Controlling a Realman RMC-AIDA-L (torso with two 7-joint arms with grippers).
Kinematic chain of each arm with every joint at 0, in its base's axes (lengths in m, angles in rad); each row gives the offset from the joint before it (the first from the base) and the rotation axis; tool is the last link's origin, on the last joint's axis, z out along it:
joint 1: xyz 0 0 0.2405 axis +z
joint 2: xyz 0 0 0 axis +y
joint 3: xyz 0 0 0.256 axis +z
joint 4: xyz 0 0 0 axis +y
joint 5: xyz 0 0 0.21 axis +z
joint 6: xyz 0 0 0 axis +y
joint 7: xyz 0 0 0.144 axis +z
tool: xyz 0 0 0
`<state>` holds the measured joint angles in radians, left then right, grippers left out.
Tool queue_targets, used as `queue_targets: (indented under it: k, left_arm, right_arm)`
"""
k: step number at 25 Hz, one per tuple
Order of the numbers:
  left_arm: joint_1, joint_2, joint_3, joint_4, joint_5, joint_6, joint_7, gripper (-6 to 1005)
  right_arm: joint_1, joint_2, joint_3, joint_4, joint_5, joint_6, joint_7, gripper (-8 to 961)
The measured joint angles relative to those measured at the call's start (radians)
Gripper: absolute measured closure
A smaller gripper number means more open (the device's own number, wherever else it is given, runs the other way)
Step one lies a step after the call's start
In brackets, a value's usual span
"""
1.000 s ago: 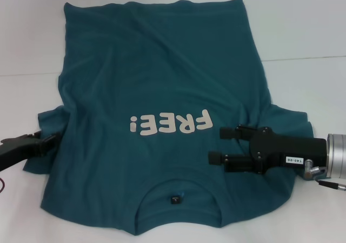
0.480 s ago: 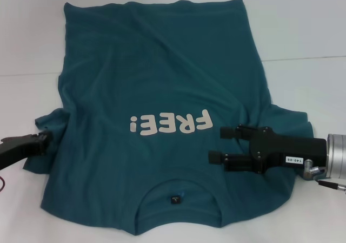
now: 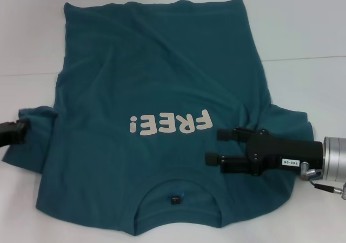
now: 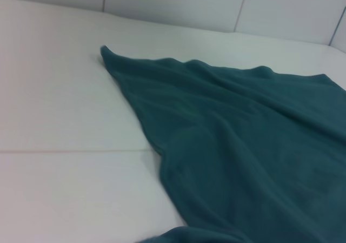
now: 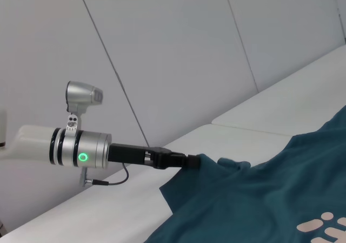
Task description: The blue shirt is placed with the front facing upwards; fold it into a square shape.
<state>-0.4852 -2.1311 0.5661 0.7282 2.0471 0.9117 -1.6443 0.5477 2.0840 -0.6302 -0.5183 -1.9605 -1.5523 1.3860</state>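
Observation:
The blue shirt (image 3: pixel 151 80) lies flat on the white table, front up, with the white "FREE!" lettering (image 3: pixel 168 124) and the neckline tag (image 3: pixel 175 199) toward me. My left gripper (image 3: pixel 20 130) is at the table's left edge, shut on the shirt's left sleeve, which is drawn out sideways. The right wrist view shows that grip (image 5: pixel 190 161) on the sleeve tip. My right gripper (image 3: pixel 213 148) is open, fingers apart, low over the shirt just right of the lettering, near the right sleeve. The left wrist view shows the shirt, the table and the wall.
White table (image 3: pixel 303 32) surrounds the shirt, with a seam line running across its middle. A white panelled wall (image 5: pixel 162 48) stands behind the left arm. The shirt's hem lies at the far side, with several wrinkles across the body.
My left gripper has moved left toward the frame edge, pulling the left sleeve outward and flatter. My right gripper has shifted slightly left, still open.

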Motion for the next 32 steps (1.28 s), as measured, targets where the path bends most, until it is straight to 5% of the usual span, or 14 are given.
queue_targets:
  k: [16, 32]
  left_arm:
    - [0.001, 0.016, -0.002, 0.077, 0.055, -0.001, 0.000, 996]
    - [0.020, 0.007, 0.007, 0.184, 0.078, 0.025, -0.052, 995]
  right_arm:
    - [0.008, 0.002, 0.000, 0.026, 0.011, 0.000, 0.001, 12]
    - [0.008, 0.002, 0.000, 0.026, 0.011, 0.000, 0.001, 13]
